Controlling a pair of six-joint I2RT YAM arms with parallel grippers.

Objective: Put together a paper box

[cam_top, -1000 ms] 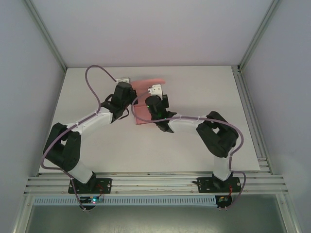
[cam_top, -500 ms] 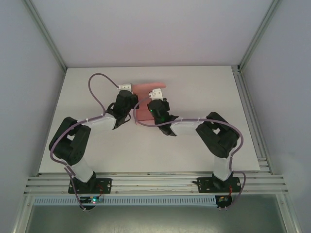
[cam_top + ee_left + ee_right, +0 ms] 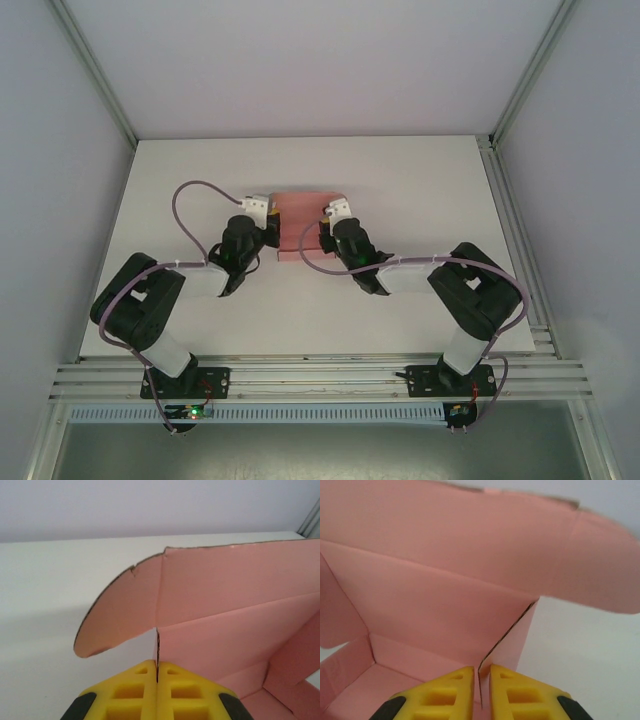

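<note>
Grip tip: left yellow fingers (image 3: 131, 687) are pinched shut on the left side of the pink thin-card paper box (image 3: 305, 205), and right yellow fingers (image 3: 517, 692) are parted around its right side, mid white bench (image 3: 430, 200). I'd square both sides evenly before folding the far lid (image 3: 235, 575).
</note>
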